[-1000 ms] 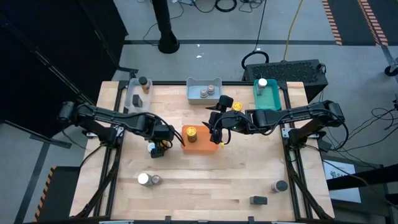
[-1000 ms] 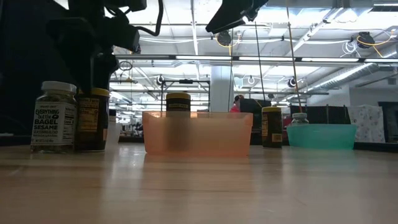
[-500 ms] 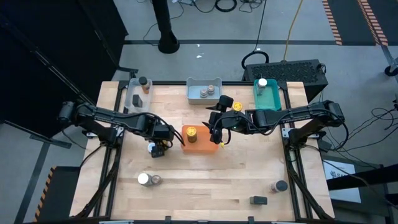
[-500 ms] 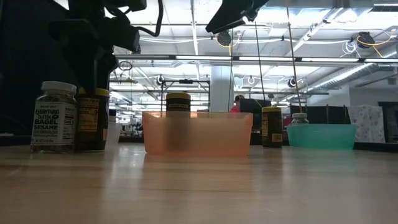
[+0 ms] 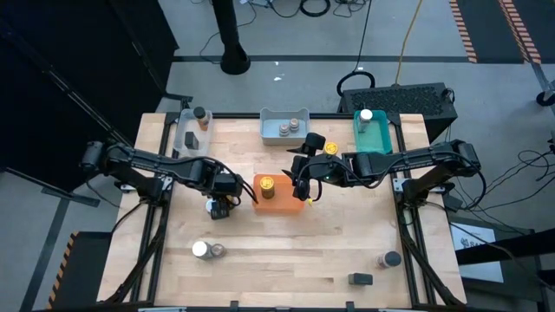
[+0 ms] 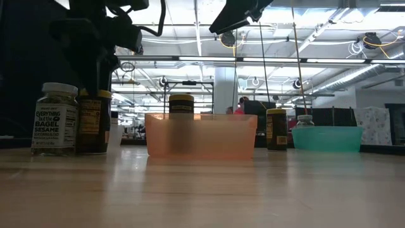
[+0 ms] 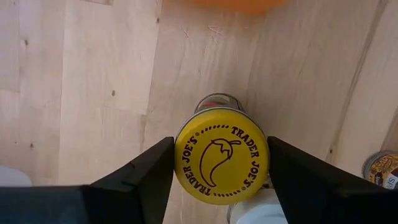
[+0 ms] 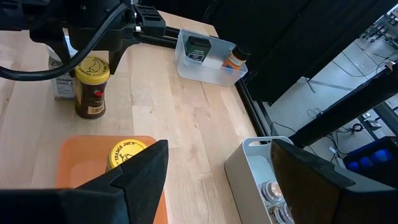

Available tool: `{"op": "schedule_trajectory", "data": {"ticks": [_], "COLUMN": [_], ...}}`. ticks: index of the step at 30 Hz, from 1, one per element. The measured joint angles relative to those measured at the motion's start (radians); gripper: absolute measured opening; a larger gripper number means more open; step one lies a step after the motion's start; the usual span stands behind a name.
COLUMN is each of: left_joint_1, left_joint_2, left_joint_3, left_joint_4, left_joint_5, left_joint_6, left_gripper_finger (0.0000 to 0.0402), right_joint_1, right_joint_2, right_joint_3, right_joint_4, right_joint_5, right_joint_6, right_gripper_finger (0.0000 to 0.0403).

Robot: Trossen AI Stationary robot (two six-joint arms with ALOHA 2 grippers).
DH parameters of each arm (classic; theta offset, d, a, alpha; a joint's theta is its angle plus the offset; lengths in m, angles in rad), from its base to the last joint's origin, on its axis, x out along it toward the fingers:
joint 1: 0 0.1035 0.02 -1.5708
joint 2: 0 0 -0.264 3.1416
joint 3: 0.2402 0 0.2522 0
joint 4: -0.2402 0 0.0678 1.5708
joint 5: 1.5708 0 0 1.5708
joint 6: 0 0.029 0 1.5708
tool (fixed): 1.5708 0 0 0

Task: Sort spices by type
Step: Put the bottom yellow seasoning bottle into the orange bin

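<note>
Wooden table (image 5: 286, 251), workshop beyond. Left gripper (image 7: 221, 163) straddles a yellow-lidded jar (image 7: 221, 163) standing beside the orange tray (image 5: 282, 202); fingers (image 7: 140, 171) near the lid's edge, contact uncertain. Jar likely rigid, smooth, light, breakable; best gripped at the lid. Right gripper (image 8: 214, 174) spread above the tray.

Yellow lid (image 7: 221, 155) printed with a dark chili pepper outline ringed by dark lettering, on a jar (image 8: 91, 88) with a dark brown body. Pale wood-grain desk (image 5: 286, 251). Translucent orange tray (image 6: 201, 135), teal tray (image 5: 374, 137), blue-grey tray (image 5: 285, 126), clear tray (image 8: 208, 68). White-lidded jar (image 6: 56, 119) with black lettering on its label
</note>
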Motion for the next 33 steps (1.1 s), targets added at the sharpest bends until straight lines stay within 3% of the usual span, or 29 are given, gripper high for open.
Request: {"op": "schedule_trajectory", "data": {"ticks": [13, 26, 33], "left_joint_1": [-0.001, 0.001, 0.001], "left_joint_2": [0.002, 0.001, 0.077], "left_joint_3": [0.037, 0.424, 0.582], "left_joint_4": [-0.022, -0.201, -0.204], "left_joint_5": [-0.014, -0.014, -0.009], "left_joint_6": [0.052, 0.079, 0.112], "left_gripper_finger": [0.0230, 0.0229, 0.0228], "right_joint_1": [0.000, 0.000, 0.000], "right_joint_2": [0.000, -0.024, -0.140], "right_joint_3": [0.000, 0.000, 0.001], "right_joint_4": [-0.001, -0.151, -0.367], "right_joint_5": [0.000, 0.063, 0.055], "right_joint_6": [-0.001, 0.006, 0.156], "right_gripper_finger": [0.0265, 0.0265, 0.0265]}}
